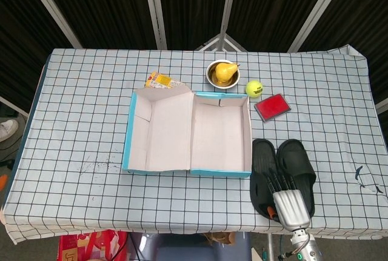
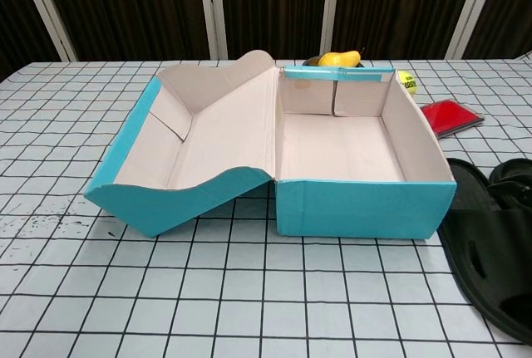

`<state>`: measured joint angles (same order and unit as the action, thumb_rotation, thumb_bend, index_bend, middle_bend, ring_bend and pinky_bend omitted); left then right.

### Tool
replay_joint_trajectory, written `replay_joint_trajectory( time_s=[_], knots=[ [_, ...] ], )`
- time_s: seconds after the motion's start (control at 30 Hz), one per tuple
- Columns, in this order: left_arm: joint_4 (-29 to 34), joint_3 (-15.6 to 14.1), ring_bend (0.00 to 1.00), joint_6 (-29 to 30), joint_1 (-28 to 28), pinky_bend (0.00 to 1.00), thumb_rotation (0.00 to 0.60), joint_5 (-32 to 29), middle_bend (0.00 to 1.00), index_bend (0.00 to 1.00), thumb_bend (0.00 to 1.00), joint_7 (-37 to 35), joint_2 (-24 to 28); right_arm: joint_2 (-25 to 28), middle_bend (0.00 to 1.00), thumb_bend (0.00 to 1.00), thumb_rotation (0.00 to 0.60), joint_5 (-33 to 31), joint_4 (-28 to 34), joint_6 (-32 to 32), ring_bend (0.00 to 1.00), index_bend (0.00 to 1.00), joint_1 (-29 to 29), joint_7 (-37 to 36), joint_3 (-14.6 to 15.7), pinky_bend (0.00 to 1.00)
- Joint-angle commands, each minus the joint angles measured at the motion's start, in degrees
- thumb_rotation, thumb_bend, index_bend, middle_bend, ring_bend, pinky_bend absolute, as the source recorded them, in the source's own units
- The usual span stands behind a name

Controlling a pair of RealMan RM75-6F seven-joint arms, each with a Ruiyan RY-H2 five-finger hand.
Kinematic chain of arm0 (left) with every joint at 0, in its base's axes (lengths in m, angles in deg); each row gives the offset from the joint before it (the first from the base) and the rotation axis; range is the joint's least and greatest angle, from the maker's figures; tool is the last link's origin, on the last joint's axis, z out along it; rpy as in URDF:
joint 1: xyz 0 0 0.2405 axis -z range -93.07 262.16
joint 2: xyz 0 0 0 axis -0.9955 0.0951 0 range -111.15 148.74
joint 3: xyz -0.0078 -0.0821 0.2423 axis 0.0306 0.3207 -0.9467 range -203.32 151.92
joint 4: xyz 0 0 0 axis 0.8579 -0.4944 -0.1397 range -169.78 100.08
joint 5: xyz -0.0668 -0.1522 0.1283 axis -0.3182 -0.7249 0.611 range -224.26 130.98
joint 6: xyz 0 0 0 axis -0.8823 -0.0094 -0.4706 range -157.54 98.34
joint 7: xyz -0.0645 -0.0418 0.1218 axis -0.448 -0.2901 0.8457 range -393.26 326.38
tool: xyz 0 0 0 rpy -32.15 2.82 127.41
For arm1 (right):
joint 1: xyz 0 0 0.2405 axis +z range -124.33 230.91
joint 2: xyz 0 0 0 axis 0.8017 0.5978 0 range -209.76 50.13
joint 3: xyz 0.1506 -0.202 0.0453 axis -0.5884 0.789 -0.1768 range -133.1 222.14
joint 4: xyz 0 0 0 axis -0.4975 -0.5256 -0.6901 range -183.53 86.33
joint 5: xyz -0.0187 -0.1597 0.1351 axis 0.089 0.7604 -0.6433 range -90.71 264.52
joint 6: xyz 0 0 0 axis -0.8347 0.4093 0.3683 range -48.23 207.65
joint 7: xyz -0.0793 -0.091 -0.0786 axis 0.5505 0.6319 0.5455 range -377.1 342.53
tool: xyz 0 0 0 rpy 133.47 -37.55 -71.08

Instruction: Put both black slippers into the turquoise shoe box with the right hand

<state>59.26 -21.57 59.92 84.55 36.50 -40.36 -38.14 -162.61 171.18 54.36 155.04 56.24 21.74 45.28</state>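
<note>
Right hand (image 1: 287, 199), fingers extended, grasp indiscernible, over black slippers (image 1: 297, 163) beside turquoise shoe box (image 1: 220, 171); no legible writing.

The turquoise shoe box (image 1: 220, 135) is seen standing open on the checked tablecloth, its pale cardboard interior exposed and nothing visible inside. Its hinged lid (image 1: 159, 129) is folded out flat to the left, inner face up. Two black slippers (image 1: 282, 173) are laid side by side, soles down, just beside the box's right wall at the near table edge; their near ends are covered in the head view.
</note>
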Motion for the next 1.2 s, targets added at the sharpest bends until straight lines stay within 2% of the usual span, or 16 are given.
replay_joint_trajectory(
  time_s=[0.03,0.8,1.0,1.2],
  knots=[
    [0.04,0.06,0.0,0.01,-0.03,0.07,0.6,-0.2,0.0,0.03,0.38,0.14,-0.04,-0.35,0.04,0.28,0.6,-1.0,-0.53,-0.76,0.0,0.05,0.55,0.54,-0.15,0.0],
    [-0.08,0.2,0.0,-0.51,0.1,0.07,0.6,-0.75,0.0,0.03,0.38,0.51,-0.22,-2.05,0.05,0.28,0.6,-6.39,-2.74,-2.46,0.0,0.05,4.03,3.38,-1.55,0.0],
    [0.01,0.17,0.0,-0.58,0.12,0.07,0.6,-0.73,0.0,0.03,0.38,0.65,-0.23,-1.68,0.13,0.28,0.6,-6.74,-2.38,-2.0,0.0,0.05,4.31,3.32,-1.25,0.0],
    [0.11,0.14,0.0,-0.53,0.1,0.07,0.6,-0.64,0.0,0.03,0.38,0.7,-0.22,-1.2,0.23,0.28,0.6,-6.99,-1.59,-1.81,0.0,0.14,4.73,3.77,-1.03,0.0]
  ],
)
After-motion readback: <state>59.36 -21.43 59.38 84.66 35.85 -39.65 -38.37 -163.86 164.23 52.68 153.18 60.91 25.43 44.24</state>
